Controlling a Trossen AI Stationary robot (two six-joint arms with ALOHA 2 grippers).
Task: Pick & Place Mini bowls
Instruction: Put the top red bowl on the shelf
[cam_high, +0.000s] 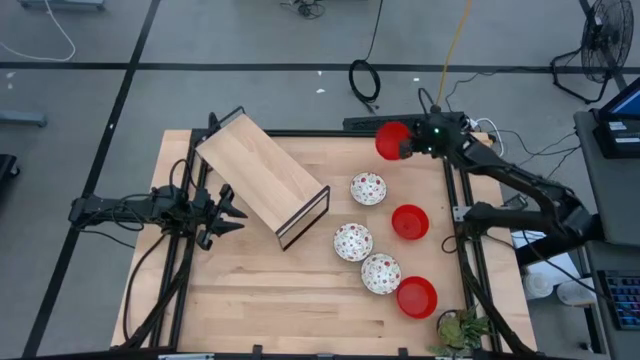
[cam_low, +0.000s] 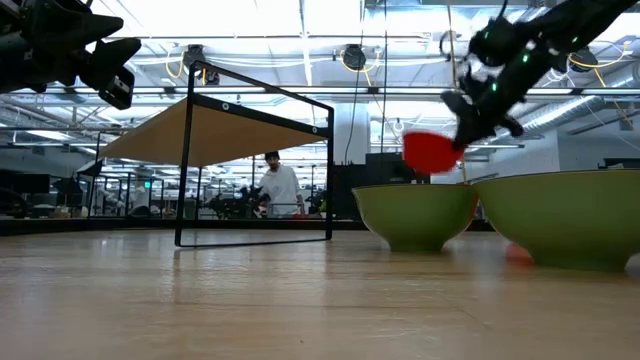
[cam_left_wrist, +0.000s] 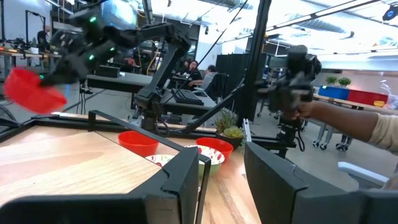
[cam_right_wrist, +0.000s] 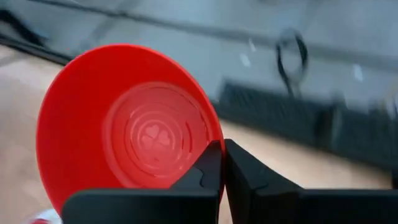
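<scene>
A: Nearest the level camera, what is there?

B: Two bowls loom close on the wooden table (cam_high: 260, 300), greenish in that view, so their pattern cannot be told from there. The overhead picture sorts them out: three white speckled bowls (cam_high: 353, 241) in a loose line down the middle right, and two red bowls on the table (cam_high: 410, 221), one beside the line and one near the front right corner by a small plant (cam_high: 460, 330).

A: And the sixth?

B: The lifted red bowl (cam_right_wrist: 124, 124) is in the air. The right gripper (cam_right_wrist: 222, 163) has its jaws clamped on that bowl's rim, which only the right wrist view shows closely, down to the ringed pattern inside. From above it hangs over the table's far right edge; the level view shows it clear of the surface.

A: The left arm?

B: The left gripper (cam_high: 232, 212) waits at the table's left side, jaws apart and holding nothing, pointed at the wooden shelf rack (cam_high: 262, 178) lying tilted mid-table. Its wrist view looks past its fingers (cam_left_wrist: 186, 180) to the bowls on the table.

A: Farther back?

B: A person's hand (cam_left_wrist: 323, 112) with a device shows only in the left wrist view; a standing person (cam_low: 275, 185) shows beyond the table in the level one.
</scene>
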